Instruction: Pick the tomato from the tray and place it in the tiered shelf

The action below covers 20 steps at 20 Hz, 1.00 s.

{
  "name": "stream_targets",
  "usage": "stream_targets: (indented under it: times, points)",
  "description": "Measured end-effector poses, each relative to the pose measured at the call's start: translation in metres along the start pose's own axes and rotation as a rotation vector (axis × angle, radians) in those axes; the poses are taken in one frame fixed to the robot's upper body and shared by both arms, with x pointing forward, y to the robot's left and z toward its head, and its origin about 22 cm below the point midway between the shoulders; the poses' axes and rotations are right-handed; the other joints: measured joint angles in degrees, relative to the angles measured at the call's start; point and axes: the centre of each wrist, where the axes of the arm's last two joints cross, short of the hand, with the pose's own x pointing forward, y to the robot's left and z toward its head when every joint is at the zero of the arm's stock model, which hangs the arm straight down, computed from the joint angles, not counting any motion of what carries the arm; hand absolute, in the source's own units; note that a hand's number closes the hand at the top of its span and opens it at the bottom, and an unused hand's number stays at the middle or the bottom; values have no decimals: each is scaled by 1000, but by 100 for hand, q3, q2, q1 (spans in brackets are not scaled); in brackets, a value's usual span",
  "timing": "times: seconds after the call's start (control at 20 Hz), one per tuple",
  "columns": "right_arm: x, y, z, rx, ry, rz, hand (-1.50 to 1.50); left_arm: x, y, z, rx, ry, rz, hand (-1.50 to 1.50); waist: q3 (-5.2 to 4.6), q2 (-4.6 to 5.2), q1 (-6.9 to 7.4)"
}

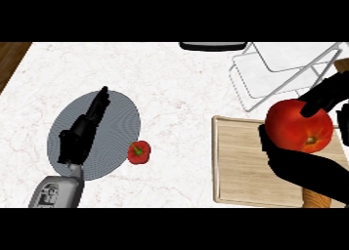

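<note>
Right hand (307, 168) is curled around the big red tomato (296, 122), holding it up above the far right part of the wooden tray (234, 161), with the white wire tiered shelf (267, 73) standing just beyond the tray's far edge. Well to the left of the tray, the left hand (79, 134) lies with straight, relaxed fingers over a round grey plate (119, 117), and a small red vegetable with a green stem (139, 152) sits between the plate and the tray, just beside the plate. Everything rests on a white marbled counter (177, 83), with brown wood (4, 58) showing past its far left corner.
</note>
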Motion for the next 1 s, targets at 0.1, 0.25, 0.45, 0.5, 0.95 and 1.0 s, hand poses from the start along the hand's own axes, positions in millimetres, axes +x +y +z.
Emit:
stream_targets:
  times: [0.1, 0.25, 0.45, 0.5, 0.95, 1.0]
  points:
    - [4, -6, -11, -22, 2, -4, 150, 0, 1, 3, 0, 2, 1, 0, -1, -1, 6]
    - [7, -15, -29, -56, 6, -4, 150, -2, 0, 1, 2, -2, -1, 0, 0, 1, 3]
    - [4, -24, -60, -110, 19, 14, 150, 0, -4, -5, -3, 4, -2, 0, 2, 6, 6]
    - [1, -24, -66, -124, 21, 20, 150, -1, -3, -5, -3, 0, -1, 0, -1, 7, 8]
    - [-10, -31, -115, -190, -28, 102, 150, 7, -8, -3, -6, 1, 2, 0, 2, 9, 28]
    - [-10, -32, -119, -197, -36, 112, 150, 5, -11, -2, -6, 2, 2, 0, 2, 8, 27]
